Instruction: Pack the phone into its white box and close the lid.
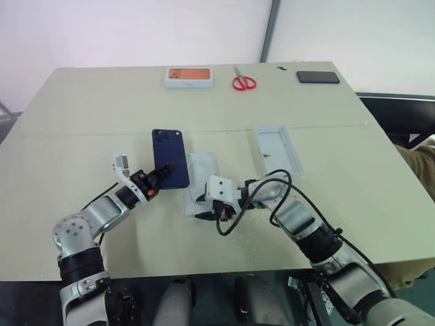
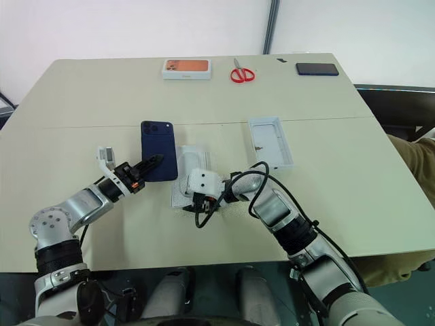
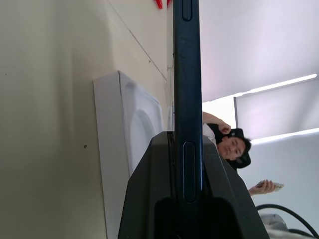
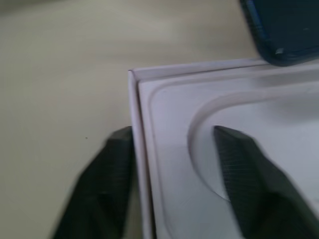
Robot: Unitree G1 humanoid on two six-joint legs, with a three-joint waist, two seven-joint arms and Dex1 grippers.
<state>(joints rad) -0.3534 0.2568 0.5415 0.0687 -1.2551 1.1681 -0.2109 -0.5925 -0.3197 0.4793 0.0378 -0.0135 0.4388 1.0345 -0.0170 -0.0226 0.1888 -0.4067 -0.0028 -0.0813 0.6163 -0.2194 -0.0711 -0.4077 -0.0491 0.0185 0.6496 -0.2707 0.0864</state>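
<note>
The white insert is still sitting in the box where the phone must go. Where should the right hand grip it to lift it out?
Probably at the near corner of the insert, coming from the robot's side. There the open right hand already straddles the rim of the white box, one finger above the embossed oval. The phone, pinched edgewise by the left hand, crowds the far corner.

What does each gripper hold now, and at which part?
The left gripper holds the phone by its near end, jaws on the two flat faces. The right gripper holds nothing: its jaws stand open astride the white box wall.
</note>
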